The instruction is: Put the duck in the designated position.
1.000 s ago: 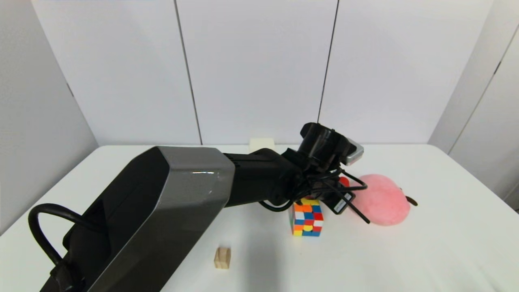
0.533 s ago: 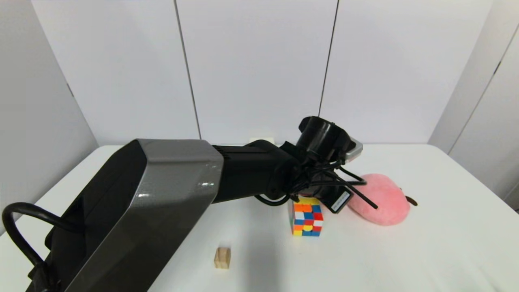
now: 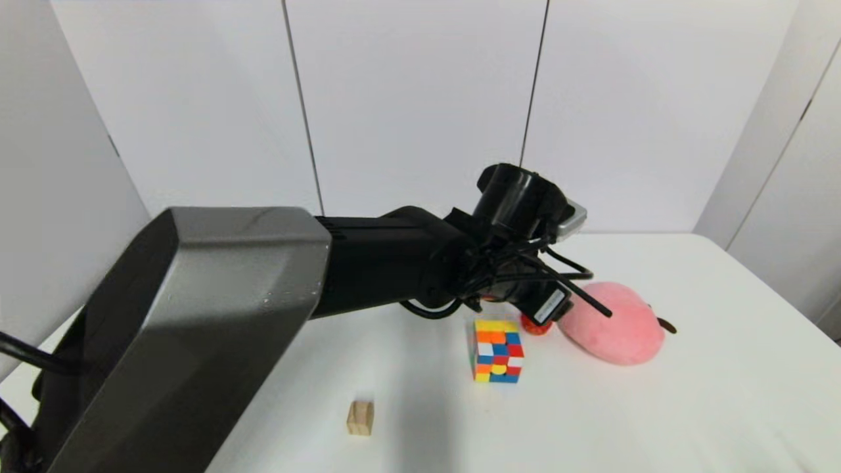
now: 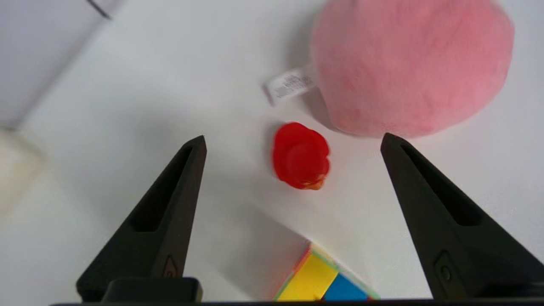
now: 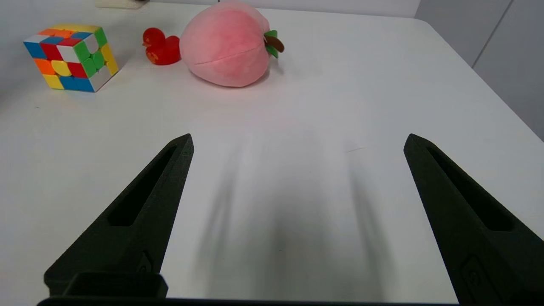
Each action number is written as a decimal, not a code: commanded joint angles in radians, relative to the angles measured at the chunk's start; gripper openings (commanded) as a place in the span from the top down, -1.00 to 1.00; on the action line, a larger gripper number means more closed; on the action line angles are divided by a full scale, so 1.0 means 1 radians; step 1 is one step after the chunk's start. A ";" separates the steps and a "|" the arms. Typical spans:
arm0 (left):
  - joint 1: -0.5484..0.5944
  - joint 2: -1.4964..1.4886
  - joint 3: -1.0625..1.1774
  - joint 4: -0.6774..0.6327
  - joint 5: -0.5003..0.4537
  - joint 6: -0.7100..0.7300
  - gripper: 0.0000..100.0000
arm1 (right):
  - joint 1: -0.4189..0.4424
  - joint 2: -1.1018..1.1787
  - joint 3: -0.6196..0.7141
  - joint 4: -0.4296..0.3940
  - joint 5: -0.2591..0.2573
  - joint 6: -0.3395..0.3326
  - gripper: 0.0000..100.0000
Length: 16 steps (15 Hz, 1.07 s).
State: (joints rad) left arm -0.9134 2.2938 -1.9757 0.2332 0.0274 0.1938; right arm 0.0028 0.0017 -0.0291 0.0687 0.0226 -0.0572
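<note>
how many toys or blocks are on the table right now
5: puzzle cube mid-table, duck between it and the pink plush, wooden block near the front, cream block at the back. The arm may hide others.

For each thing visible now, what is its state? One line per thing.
duck: on the table, ungripped, between cube and plush.
left gripper: open, above the duck.
right gripper: open, empty, over bare table.
puzzle cube: scrambled, resting flat.
pink plush: lying beside the duck.
wooden block: standing alone.

duck [image 3: 533, 325] partly hidden behind left arm, cube [image 4: 323, 280] cut off
</note>
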 commanded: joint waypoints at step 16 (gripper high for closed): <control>0.459 -0.850 0.334 0.115 0.134 0.226 -1.00 | 0.000 0.001 0.000 0.000 0.002 -0.001 -1.00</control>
State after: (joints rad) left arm -0.5545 1.5874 -1.7651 0.3481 0.2053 0.4070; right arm 0.0028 0.0017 -0.0291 0.0683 0.0230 -0.0577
